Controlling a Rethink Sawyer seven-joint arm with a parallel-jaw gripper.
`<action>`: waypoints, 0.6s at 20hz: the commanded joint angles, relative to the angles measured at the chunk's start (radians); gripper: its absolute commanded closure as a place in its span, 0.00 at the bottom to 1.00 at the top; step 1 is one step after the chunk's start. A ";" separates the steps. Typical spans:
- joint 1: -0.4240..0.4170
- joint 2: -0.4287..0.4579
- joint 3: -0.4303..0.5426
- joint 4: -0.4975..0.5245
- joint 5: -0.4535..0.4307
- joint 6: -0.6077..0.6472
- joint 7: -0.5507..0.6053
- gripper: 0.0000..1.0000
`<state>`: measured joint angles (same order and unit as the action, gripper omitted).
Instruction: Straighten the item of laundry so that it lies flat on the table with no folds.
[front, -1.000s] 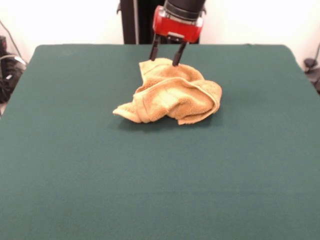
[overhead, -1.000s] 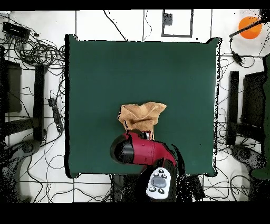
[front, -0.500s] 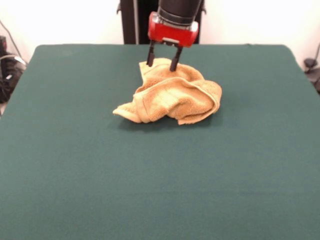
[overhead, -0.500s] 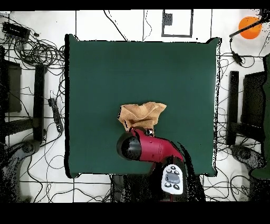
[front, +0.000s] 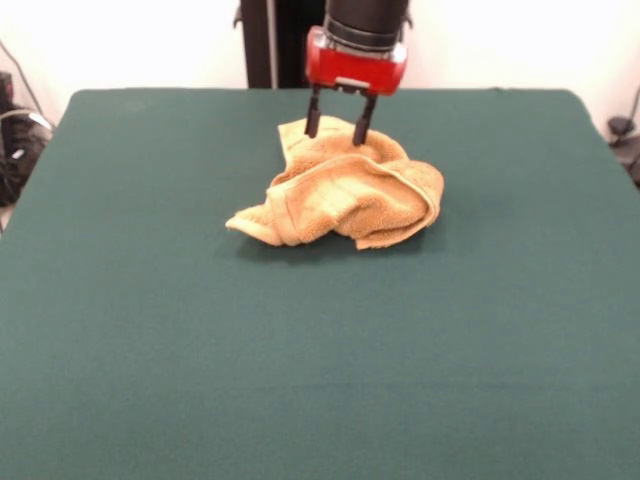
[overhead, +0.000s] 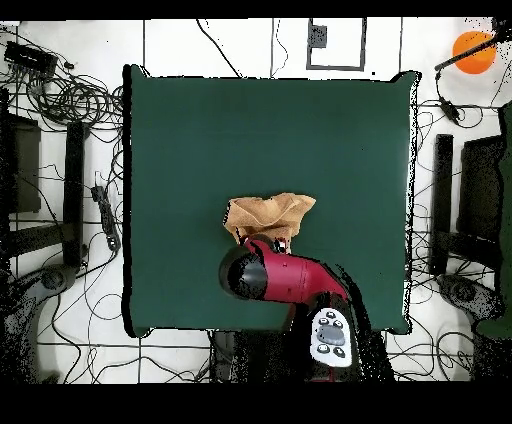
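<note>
Open pincer (front: 337, 132) over crumpled towel (front: 345, 192) on table (front: 320, 350).

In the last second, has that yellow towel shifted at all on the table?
No. The towel lies crumpled in the same spot on the green table; only the open gripper above its far edge has moved slightly sideways.

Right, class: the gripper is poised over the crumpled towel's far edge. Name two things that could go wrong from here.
1. The open gripper sits over bunched layers at the towel's far edge, so it may pinch several folds at once; pulling would then drag the heap rather than spread it.
2. The towel lies toward the table's robot side. In the overhead view the arm hides its near part, so a grasp there is hard to check.
</note>
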<state>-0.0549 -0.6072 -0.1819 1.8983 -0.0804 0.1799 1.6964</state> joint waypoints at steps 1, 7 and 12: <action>-0.012 0.000 0.155 0.027 0.041 0.130 0.123 0.00; -0.024 -0.017 0.178 0.038 0.044 0.139 0.124 0.00; -0.030 -0.024 0.193 0.031 0.048 0.154 0.129 0.00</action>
<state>-0.0779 -0.6479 -0.1237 1.8986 -0.0804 0.2282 1.6964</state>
